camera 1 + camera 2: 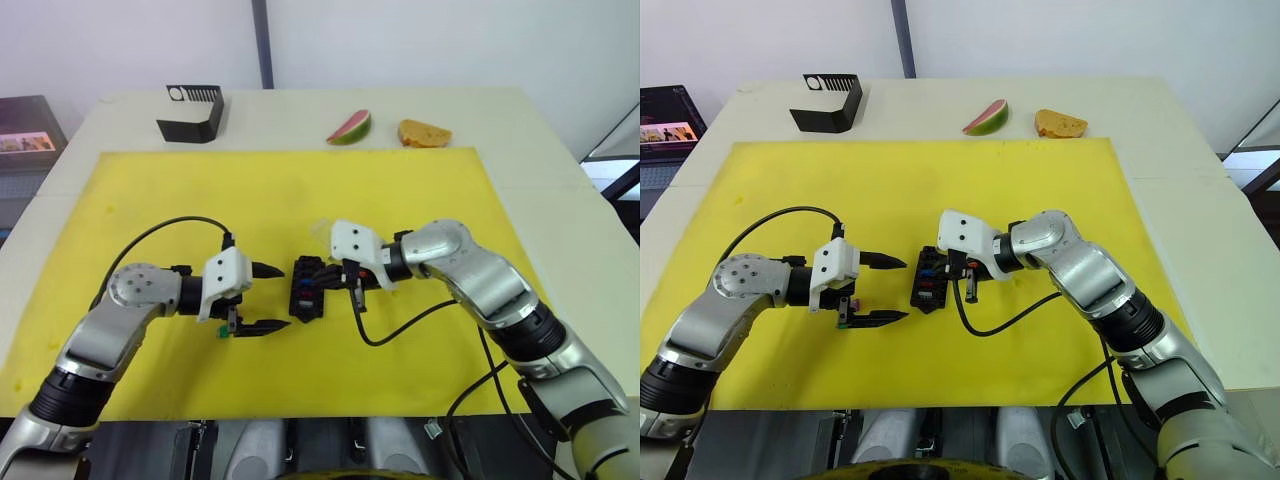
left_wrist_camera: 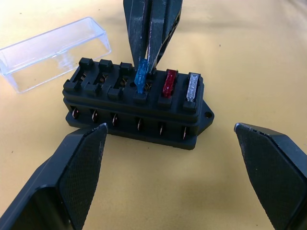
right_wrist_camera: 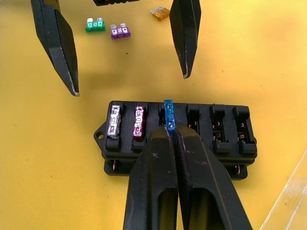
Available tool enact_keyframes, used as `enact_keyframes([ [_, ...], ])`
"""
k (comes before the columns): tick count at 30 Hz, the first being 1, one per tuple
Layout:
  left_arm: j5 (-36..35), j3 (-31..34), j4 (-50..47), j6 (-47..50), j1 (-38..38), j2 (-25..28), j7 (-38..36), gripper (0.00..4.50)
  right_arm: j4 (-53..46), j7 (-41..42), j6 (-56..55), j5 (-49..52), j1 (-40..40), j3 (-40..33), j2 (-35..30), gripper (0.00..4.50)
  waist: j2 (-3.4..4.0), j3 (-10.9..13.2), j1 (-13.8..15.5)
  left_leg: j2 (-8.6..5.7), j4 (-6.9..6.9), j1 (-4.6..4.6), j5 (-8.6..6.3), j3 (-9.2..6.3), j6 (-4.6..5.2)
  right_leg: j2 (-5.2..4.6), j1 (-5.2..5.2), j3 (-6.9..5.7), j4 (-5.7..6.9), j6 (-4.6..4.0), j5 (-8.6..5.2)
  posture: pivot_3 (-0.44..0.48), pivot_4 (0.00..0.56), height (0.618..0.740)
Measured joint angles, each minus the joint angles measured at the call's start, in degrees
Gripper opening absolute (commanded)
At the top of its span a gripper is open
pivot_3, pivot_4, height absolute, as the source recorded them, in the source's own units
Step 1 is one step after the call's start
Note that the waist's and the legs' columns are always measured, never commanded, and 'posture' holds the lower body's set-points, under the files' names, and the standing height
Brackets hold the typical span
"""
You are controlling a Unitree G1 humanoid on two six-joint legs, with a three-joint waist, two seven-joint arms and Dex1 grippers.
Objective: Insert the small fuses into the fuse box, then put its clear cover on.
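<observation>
Yellow mat (image 1: pixel 300 190): black fuse box (image 2: pixel 136 108) at centre, right gripper (image 3: pixel 169 136) pinching translucent blue fuse (image 3: pixel 168 113) into slot; left gripper (image 1: pixel 262 297) spread wide alongside; clear cover (image 2: pixel 53 50) just beyond.

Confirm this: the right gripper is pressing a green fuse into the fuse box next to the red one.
Wrong colour. The right gripper is pressing a blue fuse into the fuse box next to the red one, as the right wrist view shows.

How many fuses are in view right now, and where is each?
6. Grey fuse and red fuse sit seated in the fuse box; blue fuse is held at its slot by the right gripper; green, purple and orange lie loose on the mat. Others may be hidden.
</observation>
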Motion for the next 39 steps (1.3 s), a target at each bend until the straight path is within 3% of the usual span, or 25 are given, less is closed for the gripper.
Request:
enact_keyframes([
  [13,1.8,-0.6,0.2,-1.2,0.0,-1.2,0.9,4.45,-4.3,0.1,10.7,0.9,-3.7,1.7,0.1,0.0,0.0,0.0,0.0,0.0,0.0,-0.01,0.0,0.0,0.01,0.0,-0.01,0.0,0.0,0.0,0.0,0.0,0.15,0.74],
  [31,2.6,-0.6,0.2,-1.2,0.0,-1.3,1.2,4.45,-4.3,-0.6,5.7,-2.2,-2.9,4.2,-1.0,0.0,0.0,0.0,0.0,0.0,0.0,0.06,-0.01,0.0,0.01,0.02,0.03,0.0,0.05,0.0,0.0,0.0,0.15,0.74],
  [34,2.9,-0.6,0.2,-1.2,0.0,-1.3,1.2,4.5,-4.1,-0.7,5.6,-2.2,-2.9,4.3,-1.0,1.0,0.0,0.0,0.0,0.0,0.0,0.06,-0.01,0.0,0.01,0.02,0.04,0.0,0.05,0.0,0.0,0.0,0.15,0.74],
  [36,2.9,-0.6,0.2,-1.2,-0.1,-1.3,1.2,4.5,-3.4,-0.8,5.8,-2.5,-3.0,4.0,-1.0,1.91,0.0,0.0,0.0,0.0,0.0,0.06,0.0,0.0,0.01,0.02,0.04,0.0,0.05,0.0,0.0,0.0,0.15,0.74],
  [39,2.9,-0.6,0.4,-1.2,-0.2,-1.3,1.2,4.5,-2.1,-0.8,6.2,-2.4,-3.3,3.1,-0.5,1.91,0.0,0.0,0.0,0.0,0.0,0.06,0.0,0.0,0.0,0.01,0.04,0.0,0.04,0.0,0.0,0.0,0.15,0.74],
])
